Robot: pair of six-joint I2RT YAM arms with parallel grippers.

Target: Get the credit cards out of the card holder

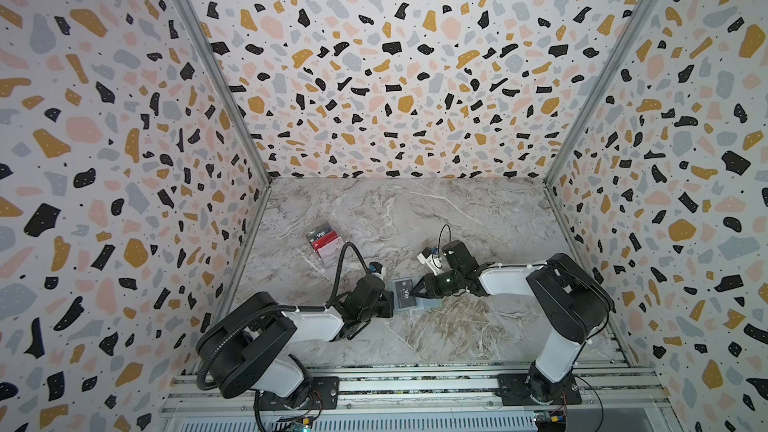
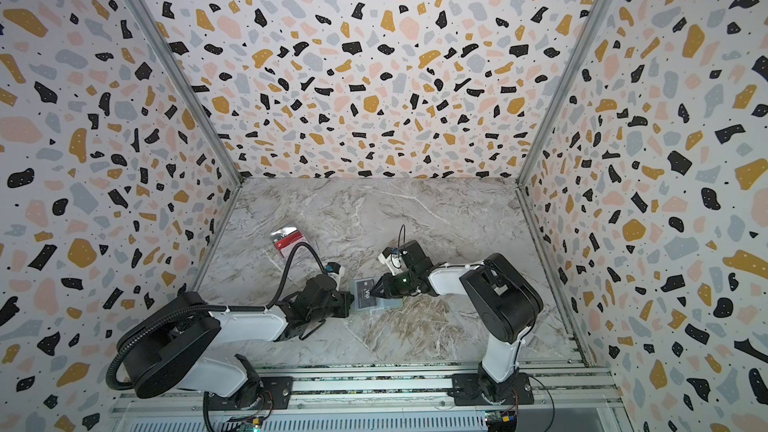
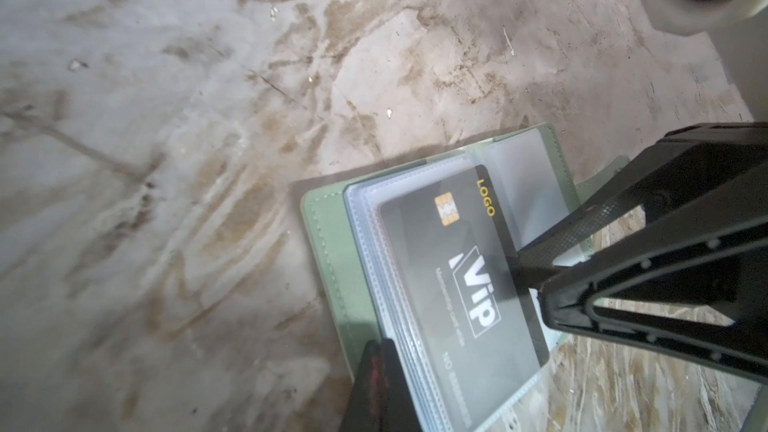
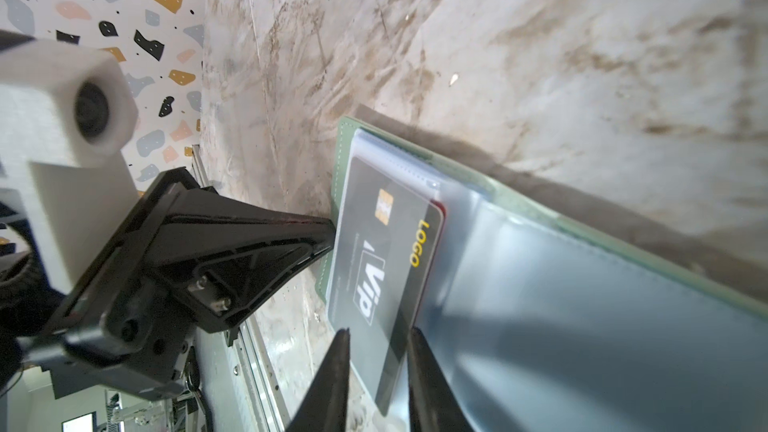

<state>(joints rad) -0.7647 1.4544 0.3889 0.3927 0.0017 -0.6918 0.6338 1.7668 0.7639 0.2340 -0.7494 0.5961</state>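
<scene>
The pale green card holder (image 1: 430,304) (image 2: 391,304) lies open on the marble table between both arms, clear sleeves up (image 3: 332,243) (image 4: 582,305). A dark grey "Vip" credit card (image 1: 404,293) (image 2: 365,295) (image 3: 465,268) (image 4: 382,268) sticks partly out of the top sleeve, a red edge behind it. My left gripper (image 1: 390,299) (image 2: 350,299) (image 3: 382,351) is shut, its tip resting on the holder's cover edge. My right gripper (image 1: 413,290) (image 2: 372,290) (image 4: 378,330) is narrowly open, with the grey card's free edge between its fingers. A white-pink card shows beside the red card behind the left arm.
A clear plastic box (image 1: 324,243) (image 2: 289,241) with red and dark cards in it lies on the table behind the left arm. Patterned walls close in the left, back and right. A metal rail (image 1: 415,384) runs along the front edge.
</scene>
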